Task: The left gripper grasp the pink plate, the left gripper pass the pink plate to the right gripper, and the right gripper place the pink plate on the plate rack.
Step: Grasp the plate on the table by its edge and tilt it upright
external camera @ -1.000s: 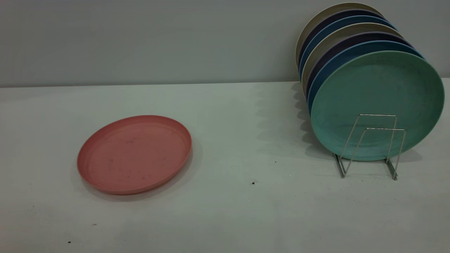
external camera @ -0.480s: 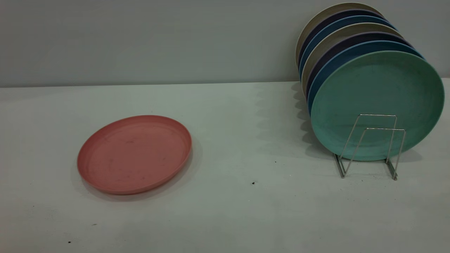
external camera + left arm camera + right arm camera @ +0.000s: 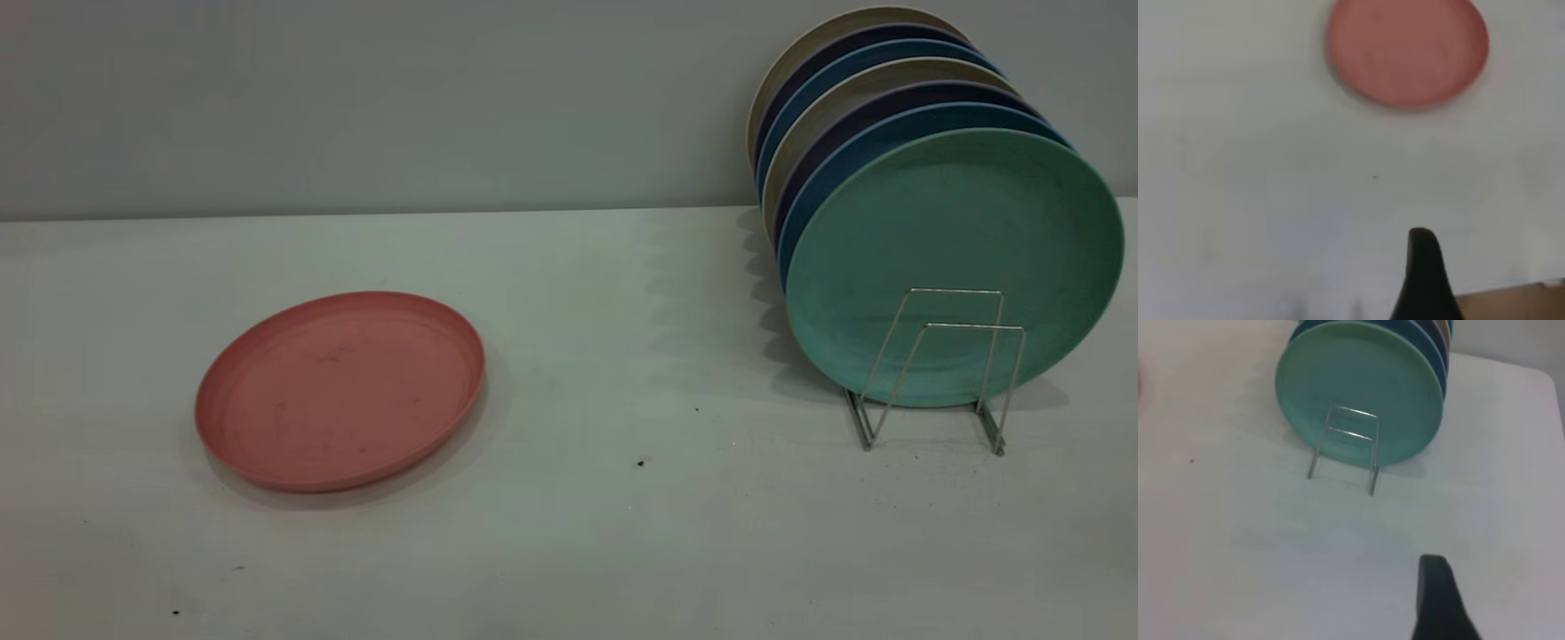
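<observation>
Ext view: pink plate [image 3: 340, 391] flat on table [image 3: 569, 533], well apart from plate rack [image 3: 933, 369]; no arms. Wrist views each show 1 finger [image 3: 1425, 277] [image 3: 1441, 600]; spread can't tell.

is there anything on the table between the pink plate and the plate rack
Nothing visible does. Between the pink plate and the plate rack lies only bare table with a few dark specks.
</observation>
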`<action>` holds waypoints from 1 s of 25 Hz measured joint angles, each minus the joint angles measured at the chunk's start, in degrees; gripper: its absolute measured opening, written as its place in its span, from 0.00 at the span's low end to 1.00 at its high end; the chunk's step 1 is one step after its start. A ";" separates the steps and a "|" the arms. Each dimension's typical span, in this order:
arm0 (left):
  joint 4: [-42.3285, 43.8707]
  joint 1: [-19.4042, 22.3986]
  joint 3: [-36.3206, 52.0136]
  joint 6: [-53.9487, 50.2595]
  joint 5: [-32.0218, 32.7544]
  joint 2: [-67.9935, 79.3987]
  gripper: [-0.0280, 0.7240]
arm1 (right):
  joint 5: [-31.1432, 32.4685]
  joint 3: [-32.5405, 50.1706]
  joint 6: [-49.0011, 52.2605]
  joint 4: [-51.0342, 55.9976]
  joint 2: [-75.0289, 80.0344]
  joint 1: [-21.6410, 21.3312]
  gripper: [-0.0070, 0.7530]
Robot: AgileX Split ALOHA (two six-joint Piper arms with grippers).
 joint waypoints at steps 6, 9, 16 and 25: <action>-19.72 0.00 -3.35 15.76 -10.49 26.64 0.77 | -8.15 -2.46 -2.46 2.26 16.66 0.00 0.61; -33.42 0.00 -7.06 28.15 -14.00 39.12 0.77 | -10.10 -3.90 -4.24 4.85 22.16 0.00 0.61; -48.81 2.08 -18.51 42.36 -18.93 64.86 0.77 | -14.13 -4.40 -6.13 8.14 29.50 0.00 0.61; -49.69 13.51 -27.46 43.90 -18.58 85.85 0.77 | -15.33 -4.40 -6.20 8.80 32.70 0.00 0.61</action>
